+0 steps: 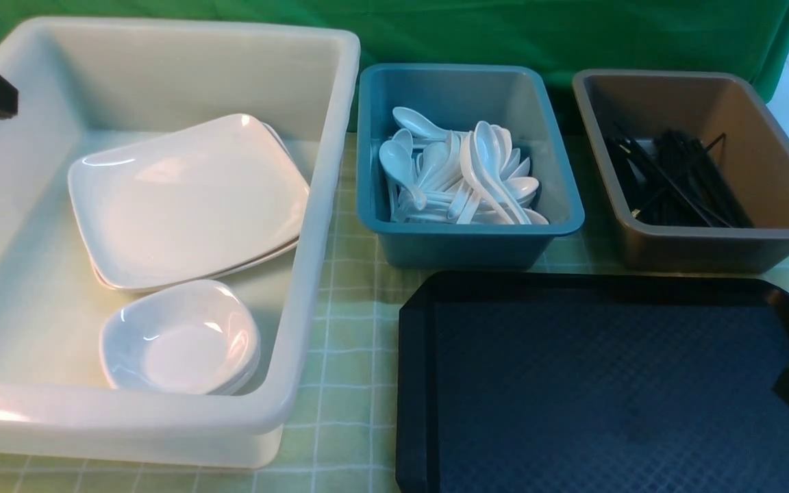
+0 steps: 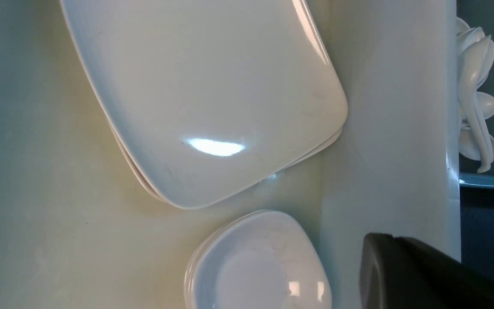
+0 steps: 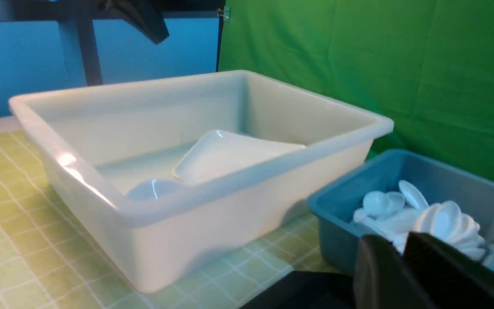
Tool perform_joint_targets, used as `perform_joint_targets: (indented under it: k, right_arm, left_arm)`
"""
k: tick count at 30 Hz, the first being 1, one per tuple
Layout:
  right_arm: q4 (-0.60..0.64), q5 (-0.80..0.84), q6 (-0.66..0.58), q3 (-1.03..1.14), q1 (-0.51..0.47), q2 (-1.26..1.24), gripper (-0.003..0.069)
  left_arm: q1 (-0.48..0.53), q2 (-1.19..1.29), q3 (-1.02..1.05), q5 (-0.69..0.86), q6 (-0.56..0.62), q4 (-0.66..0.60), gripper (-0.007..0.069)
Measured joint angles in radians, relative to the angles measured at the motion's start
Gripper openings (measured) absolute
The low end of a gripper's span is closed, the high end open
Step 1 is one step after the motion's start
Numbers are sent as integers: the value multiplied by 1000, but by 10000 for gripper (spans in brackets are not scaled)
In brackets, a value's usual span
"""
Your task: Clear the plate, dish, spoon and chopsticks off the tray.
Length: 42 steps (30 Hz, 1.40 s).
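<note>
Tray (image 1: 607, 383) lower right of frame, bare. Plate (image 1: 185, 198) and dish (image 1: 179, 339) in white tub (image 1: 326, 205); spoon (image 1: 487, 168) in blue tub (image 1: 470, 239); chopsticks (image 1: 675, 181) in brown tub (image 1: 709, 239). Left gripper (image 2: 423, 274) closed, empty. Right gripper (image 3: 405, 274) slightly parted, empty.

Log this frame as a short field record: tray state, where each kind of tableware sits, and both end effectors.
tray: black tray bare, nothing on it
white tub: white tub holds stacked plates and small dishes
blue tub: blue tub holds spoons
brown tub: brown tub holds chopsticks
left end effector: left end effector shut, above the white tub
right end effector: right end effector jaws slightly apart, holding nothing
</note>
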Motion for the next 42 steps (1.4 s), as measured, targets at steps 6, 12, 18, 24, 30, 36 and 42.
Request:
perform_joint_targets:
  k: [6, 12, 18, 24, 30, 36, 42]
  right_arm:
    - [6, 0, 0, 117, -219, -111, 94]
    - [6, 4, 0, 266, -464, -262, 108]
    - [6, 17, 0, 382, -677, -341, 121]
    - [44, 105, 0, 389, -754, -345, 124]
    - [52, 105, 0, 389, -755, -345, 141]
    - [52, 105, 0, 389, -755, -345, 156]
    - [52, 105, 0, 389, -755, -345, 167]
  left_arm:
    - [0, -5, 0, 0, 0, 2, -9]
    - [0, -5, 0, 0, 11, 2, -9]
    - [0, -5, 0, 0, 14, 5, -9]
    - [0, -51, 27, -2, 18, 8, -9]
    - [0, -206, 188, -3, 52, 8, -9]
    - [0, -449, 472, -102, 120, -16, -9]
    - [0, -824, 855, -327, 199, -176, -9]
